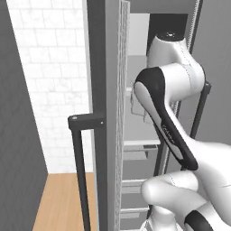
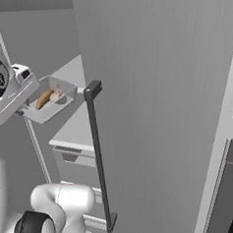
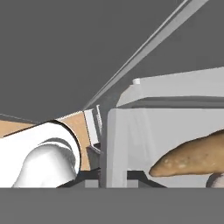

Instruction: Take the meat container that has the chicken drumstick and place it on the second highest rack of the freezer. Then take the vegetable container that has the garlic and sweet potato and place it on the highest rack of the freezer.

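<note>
- I had the vegetable container (image 2: 48,101) clamped by its near rim in my fingers (image 2: 25,93), held up inside the open freezer (image 2: 162,110), off every shelf.
- It hung above the light-grey shelf (image 2: 77,128) that sits over the drawers; whether that shelf was the highest rack I couldn't tell from these angles.
- The tray looked like thin, stiff, clear plastic: light, but slick, and easily tipped because I gripped one edge only.
- I judged the rim wall the right place to hold, as the flat sides offered little else to pinch.
- The load inside was loose, so it could slide if I tilted the tray.
- Counted: one container, one sweet potato (image 3: 192,157), long and tan, lying only about half the tray's length.
- One garlic (image 3: 216,179), a pale lump just beside the sweet potato, mostly cut off at the edge of my hand view.
- Two dark bar handles: one (image 1: 81,176) on the left door, one (image 2: 98,154) on the right.
</note>
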You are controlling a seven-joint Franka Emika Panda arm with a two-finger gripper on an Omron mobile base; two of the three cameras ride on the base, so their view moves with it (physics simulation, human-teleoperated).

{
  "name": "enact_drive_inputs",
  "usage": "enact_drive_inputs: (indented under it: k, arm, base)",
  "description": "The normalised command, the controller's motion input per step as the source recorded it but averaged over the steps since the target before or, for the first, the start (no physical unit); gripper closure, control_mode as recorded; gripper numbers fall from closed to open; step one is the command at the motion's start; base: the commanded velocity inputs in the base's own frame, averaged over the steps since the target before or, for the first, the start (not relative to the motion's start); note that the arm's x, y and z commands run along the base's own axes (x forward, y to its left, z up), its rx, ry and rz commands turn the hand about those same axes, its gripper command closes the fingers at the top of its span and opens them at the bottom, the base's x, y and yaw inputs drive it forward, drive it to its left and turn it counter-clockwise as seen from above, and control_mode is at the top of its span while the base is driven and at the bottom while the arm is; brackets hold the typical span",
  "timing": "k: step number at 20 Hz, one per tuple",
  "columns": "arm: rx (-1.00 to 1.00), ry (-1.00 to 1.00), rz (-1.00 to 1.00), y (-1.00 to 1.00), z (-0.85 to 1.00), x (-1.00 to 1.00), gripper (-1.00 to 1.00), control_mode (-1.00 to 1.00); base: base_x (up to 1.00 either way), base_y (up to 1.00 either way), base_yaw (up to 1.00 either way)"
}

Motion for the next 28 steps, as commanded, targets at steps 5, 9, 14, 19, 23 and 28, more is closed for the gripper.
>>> enact_drive_inputs:
  k: [5,9,14,19,23,28]
  arm:
    - [-0.01,0.0,0.1,0.0,0.39,1.0,1.0,-1.0]
    - [-0.12,0.0,-0.04,-0.03,0.11,1.0,1.0,-1.0]
    - [-0.14,0.0,-0.08,-0.18,0.0,0.99,1.0,-1.0]
    - [-0.11,0.0,0.0,-0.24,-0.02,0.94,1.0,-1.0]
    - [-0.05,0.0,0.0,-0.31,-0.07,0.93,1.0,-1.0]
    - [-0.04,0.07,0.0,-0.3,-0.33,1.0,1.0,-1.0]
  base:
    - [0.0,0.0,0.0]
    - [0.0,0.0,0.0]
    - [0.0,0.0,0.0]
    - [0.0,0.0,0.0]
    - [0.0,0.0,0.0]
    - [0.0,0.0,0.0]
